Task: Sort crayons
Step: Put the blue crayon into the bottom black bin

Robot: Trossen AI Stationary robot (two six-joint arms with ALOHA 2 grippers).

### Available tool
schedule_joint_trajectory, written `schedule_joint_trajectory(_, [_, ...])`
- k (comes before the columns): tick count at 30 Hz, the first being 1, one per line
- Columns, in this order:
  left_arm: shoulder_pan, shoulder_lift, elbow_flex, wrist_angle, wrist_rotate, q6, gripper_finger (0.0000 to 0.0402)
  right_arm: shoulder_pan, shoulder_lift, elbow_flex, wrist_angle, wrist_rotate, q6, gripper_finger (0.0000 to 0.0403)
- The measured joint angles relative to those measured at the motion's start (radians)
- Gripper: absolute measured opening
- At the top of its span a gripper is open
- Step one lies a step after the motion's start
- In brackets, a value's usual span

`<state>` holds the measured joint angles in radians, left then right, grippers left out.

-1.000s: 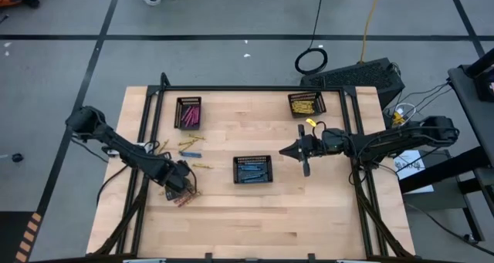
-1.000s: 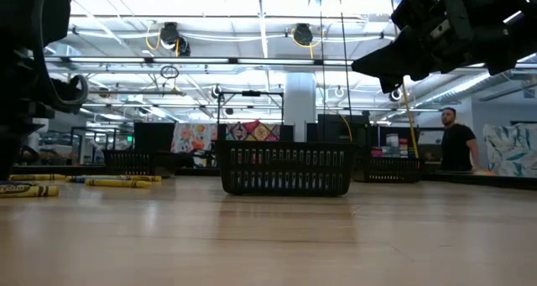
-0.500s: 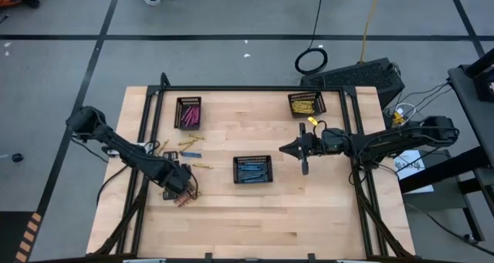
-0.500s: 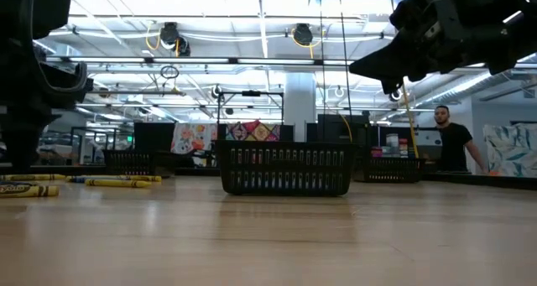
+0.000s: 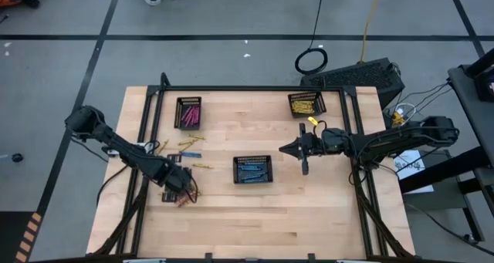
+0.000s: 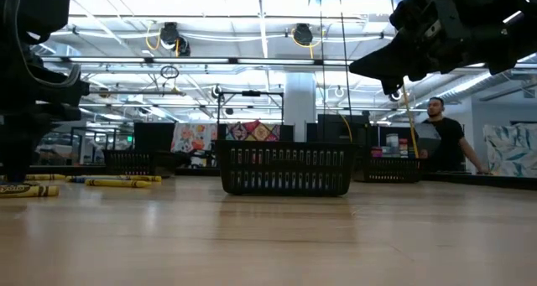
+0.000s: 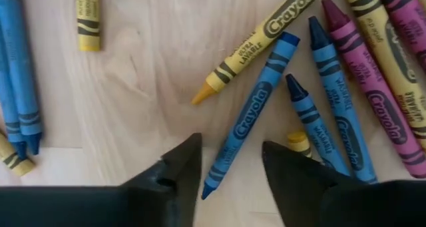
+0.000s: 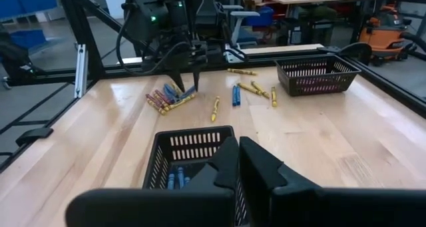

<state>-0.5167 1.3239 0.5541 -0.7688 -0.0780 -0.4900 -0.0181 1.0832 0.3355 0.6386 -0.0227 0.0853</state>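
Observation:
Loose crayons lie flat on the wooden table at its left: a mixed pile (image 5: 184, 200) of blue, yellow and magenta ones, and more farther back (image 5: 190, 146). My left gripper (image 7: 229, 167) points down over the pile, open. Its fingers stand on either side of the lower end of one blue crayon (image 7: 249, 117), and I see no touch. From the right wrist view it shows at the pile (image 8: 186, 80). My right gripper (image 8: 237, 162) is shut and level to the right of the tray of blue crayons (image 5: 253, 170), with nothing in it.
A black mesh tray with magenta crayons (image 5: 188, 112) stands at the far left and one with yellow crayons (image 5: 306, 103) at the far right. Bare wood lies along the near edge (image 5: 262, 224). A person (image 6: 438, 139) stands in the room beyond the table.
My left gripper has rolled about its downward axis above the crayon pile and stayed almost in place. The crayons have kept still.

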Motion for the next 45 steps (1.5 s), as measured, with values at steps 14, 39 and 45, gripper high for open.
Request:
schedule_joint_trajectory(14, [0.001,0.005,0.052,-0.093,0.055,-0.056,0.0011,0.000,-0.010,0.000,-0.002,-0.007,0.000,0.0002])
schedule_joint_trajectory(39, [0.300,0.188,0.395,0.764,-0.204,0.484,0.0003,0.016,-0.237,0.000,-0.175,-0.005,0.034,0.0002])
schedule_joint_trajectory(45, [0.391,0.361,0.417,0.854,-0.023,0.496,0.0003,0.036,-0.223,0.000,-0.174,-0.005,0.034,0.0002])
